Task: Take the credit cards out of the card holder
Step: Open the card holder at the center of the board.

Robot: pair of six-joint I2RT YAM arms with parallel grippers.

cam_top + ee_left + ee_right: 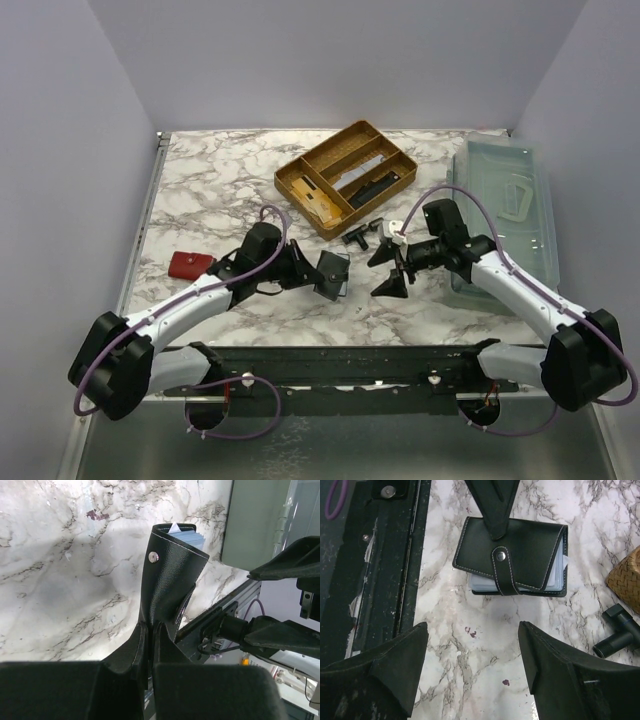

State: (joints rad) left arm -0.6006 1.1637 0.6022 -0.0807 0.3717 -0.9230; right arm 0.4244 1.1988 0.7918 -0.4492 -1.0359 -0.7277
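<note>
Left wrist shows left gripper (150,647) jaws clamped on the floppy card holder (167,580); right gripper (472,626), jaws apart, should pinch the likely slick, stiff credit cards (193,536) by their protruding edges.

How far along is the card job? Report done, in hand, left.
Done: the left gripper is shut on the card holder, gripping one edge. In hand: the right gripper is open, facing the holder without touching it. Left: everything else; the strap looks snapped shut and the cards sit inside, only their edges showing. None is out.
</note>
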